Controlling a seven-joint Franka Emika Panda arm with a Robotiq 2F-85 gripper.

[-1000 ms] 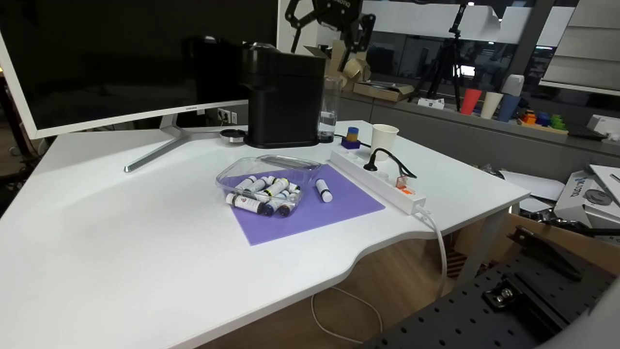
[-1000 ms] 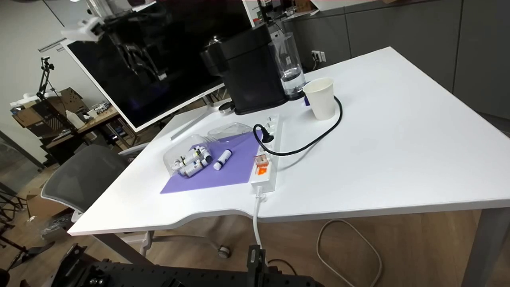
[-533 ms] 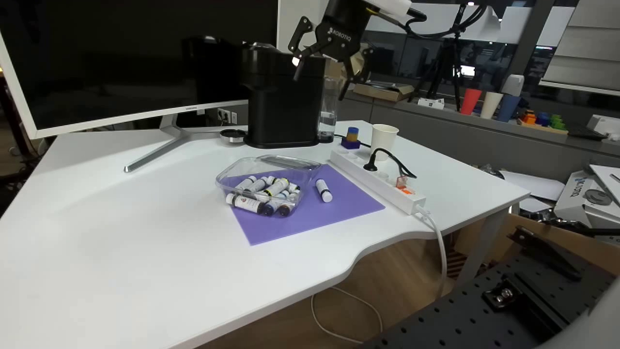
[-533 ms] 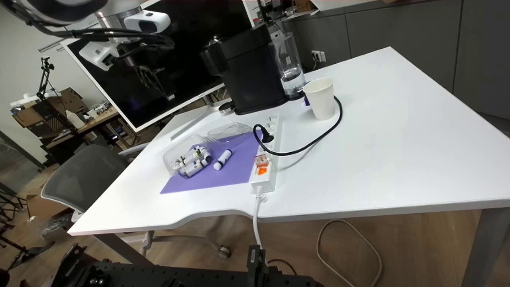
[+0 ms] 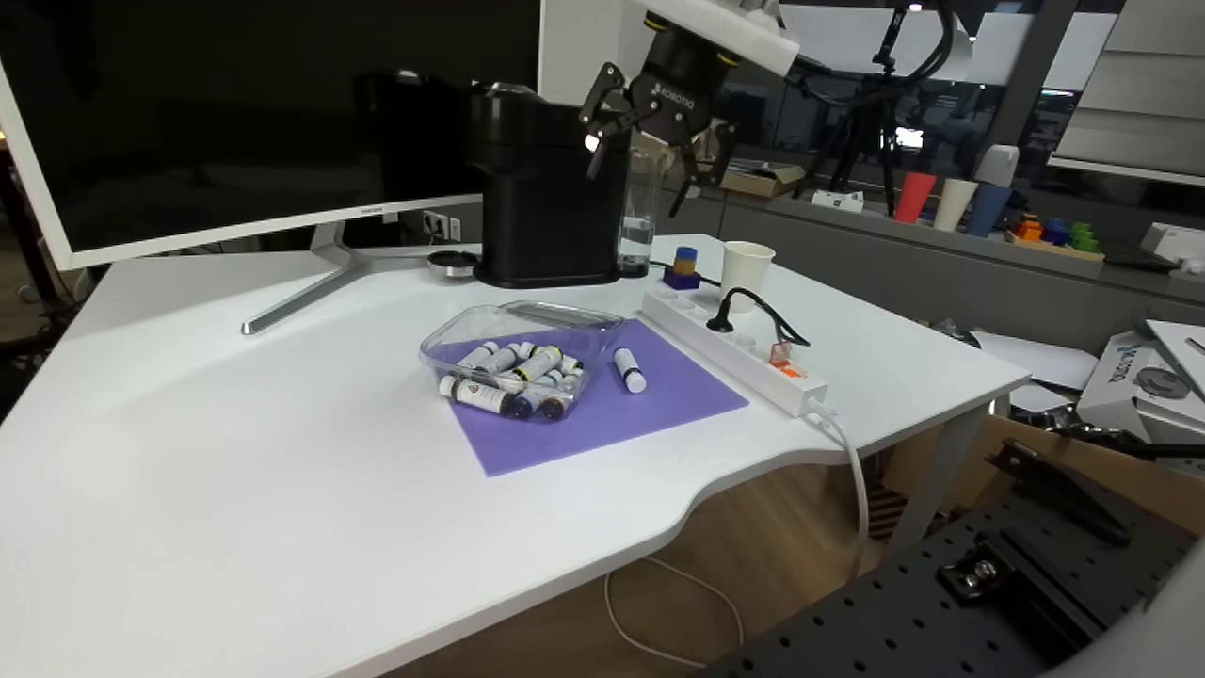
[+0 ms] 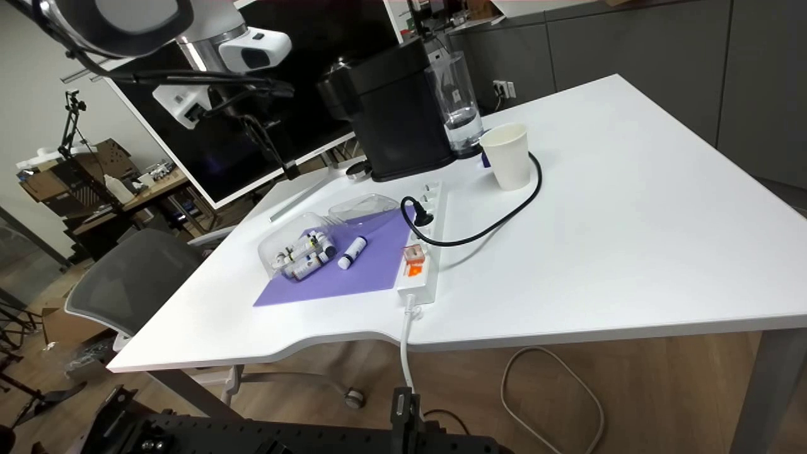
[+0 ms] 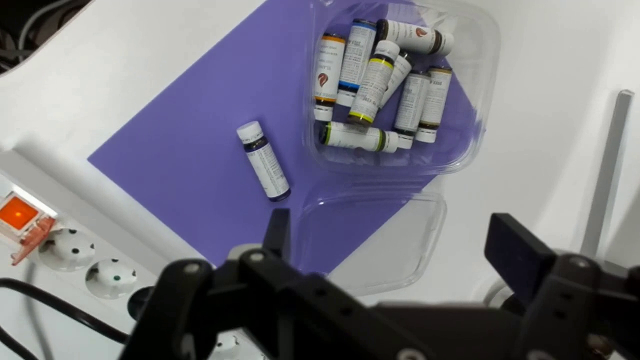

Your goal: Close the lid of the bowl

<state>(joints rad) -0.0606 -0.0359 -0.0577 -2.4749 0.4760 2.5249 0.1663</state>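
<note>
The bowl is a clear plastic box [image 7: 492, 65] with several small white-labelled bottles in it; it also stands in both exterior views [image 5: 442, 344] [image 6: 270, 247]. Its clear lid [image 7: 385, 245] is joined along one side and lies folded open, away from the bottles; it also shows in both exterior views [image 5: 563, 314] [image 6: 364, 205]. My gripper [image 5: 634, 191] is open and empty, high above the table. In the wrist view the open fingers [image 7: 390, 220] appear on either side of the lid, well above it. In an exterior view the gripper [image 6: 287, 165] is partly hidden against the dark monitor.
A loose bottle [image 7: 266, 165] lies on the purple sheet [image 5: 650, 414] beside the box. A white power strip [image 5: 725, 348] with a black plug is next to the sheet. A black machine [image 5: 555, 188], glass cylinder [image 5: 636, 226], paper cup [image 6: 507, 157] and monitor [image 5: 264, 113] stand behind.
The gripper has come down toward the table and, in both exterior views, moved somewhat to the right. It stays open. The box, lid and bottles have not moved.
</note>
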